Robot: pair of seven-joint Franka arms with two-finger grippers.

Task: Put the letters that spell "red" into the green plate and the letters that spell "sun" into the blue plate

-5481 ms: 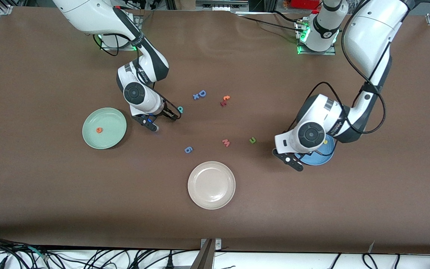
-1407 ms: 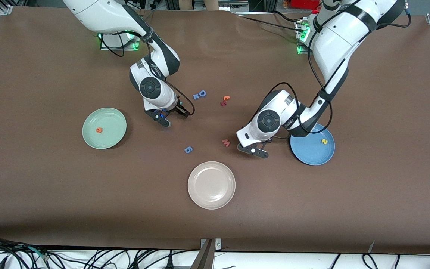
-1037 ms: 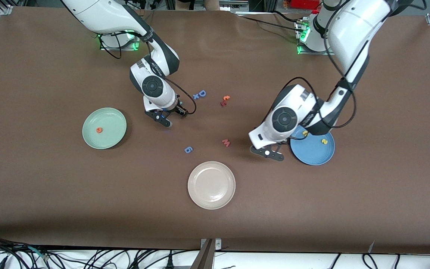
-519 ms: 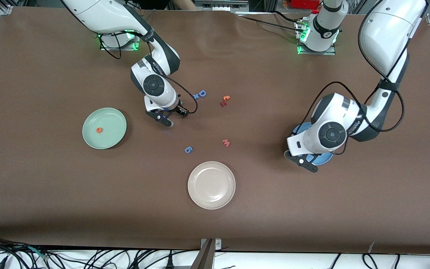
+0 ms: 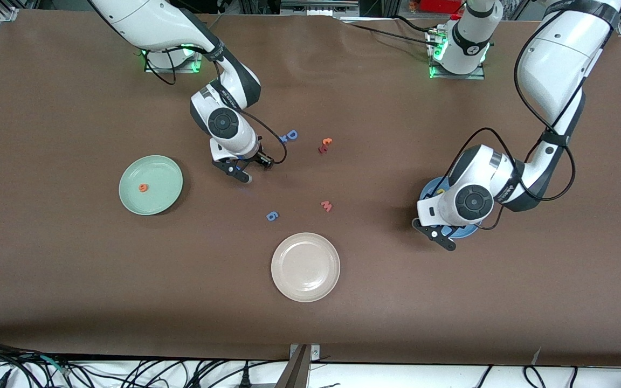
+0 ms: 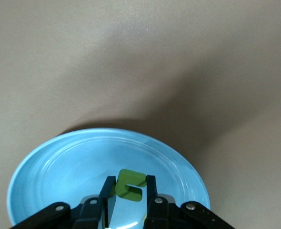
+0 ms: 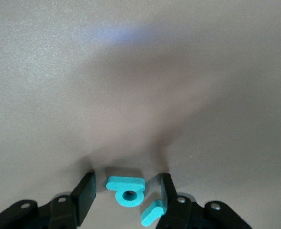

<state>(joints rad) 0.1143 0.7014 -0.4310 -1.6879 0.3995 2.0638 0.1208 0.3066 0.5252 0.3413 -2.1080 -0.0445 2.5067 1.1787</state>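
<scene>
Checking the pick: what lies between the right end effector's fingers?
Right wrist view: the small teal foam letter "d" lies flat between the fingers of the open right end effector; a teal foam "r" beside one.

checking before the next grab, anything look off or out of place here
One thing: between the right gripper's open jaws on the table lie two teal letters, the second against one jaw, so closing may catch both. The left gripper, holding the green letter over the blue plate, looks fine.
</scene>
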